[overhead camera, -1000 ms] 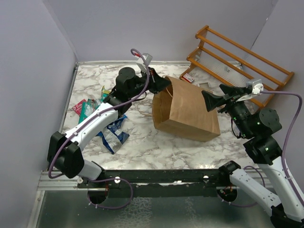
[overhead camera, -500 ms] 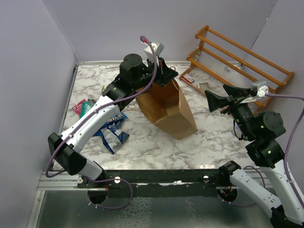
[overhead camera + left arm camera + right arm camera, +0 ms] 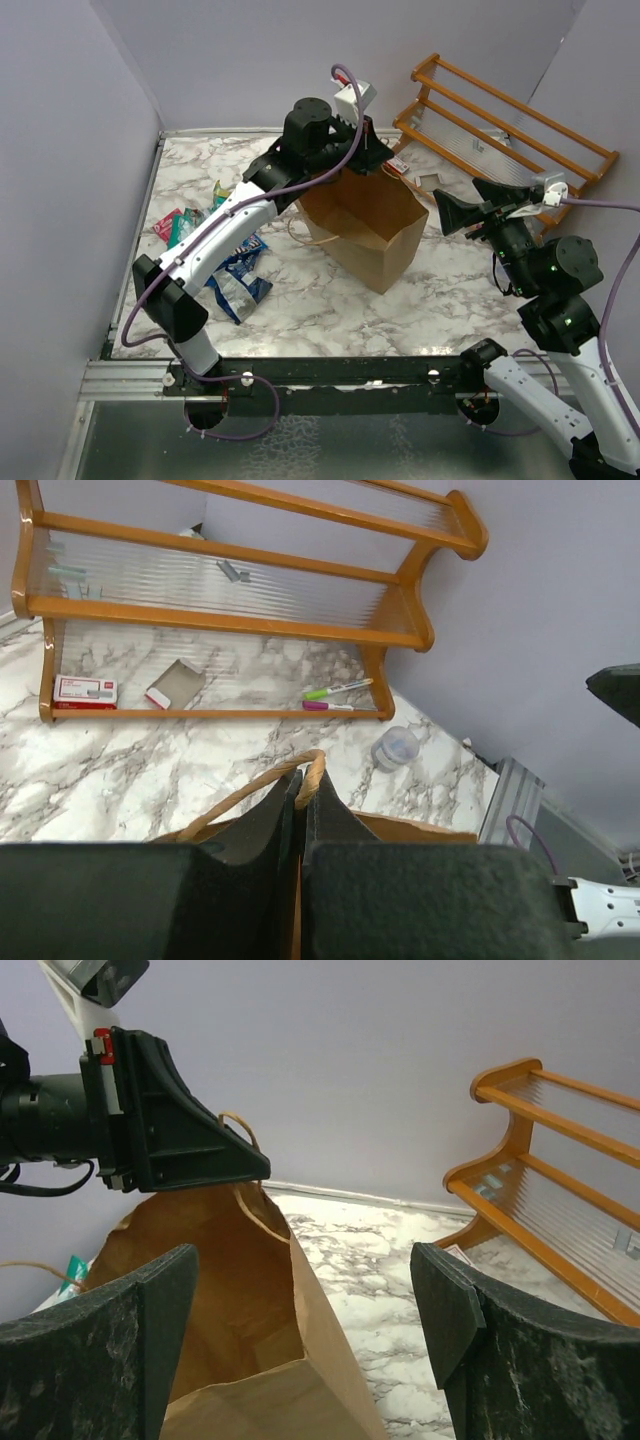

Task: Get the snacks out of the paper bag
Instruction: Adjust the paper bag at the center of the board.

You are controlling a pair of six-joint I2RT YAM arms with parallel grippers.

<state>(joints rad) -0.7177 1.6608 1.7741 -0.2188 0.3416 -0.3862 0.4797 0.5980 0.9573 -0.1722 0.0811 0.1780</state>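
My left gripper [image 3: 378,162] is shut on a twisted-paper handle [image 3: 250,790] of the brown paper bag [image 3: 365,228], at its far rim. The bag hangs upright and its mouth is open upward. What shows of its inside [image 3: 235,1290] holds no packet. The snacks lie on the marble at the left: a blue packet [image 3: 238,282], a green one [image 3: 186,232], a small red-pink one [image 3: 165,224] and a yellow-green one [image 3: 221,194]. My right gripper [image 3: 452,213] stands open just right of the bag with nothing in it. In the right wrist view the right gripper [image 3: 305,1295] faces the bag's mouth.
A wooden slatted rack [image 3: 505,120] stands at the back right. By it lie a small red and white box [image 3: 85,690], an open cardboard box [image 3: 172,683], two pens [image 3: 335,691] and a small clear jar [image 3: 395,748]. Walls close the table's left and back.
The left gripper has lifted the bag by its handle and carried it right. The bag has swung from lying on its side to upright, mouth open. The right gripper has stayed about where it was.
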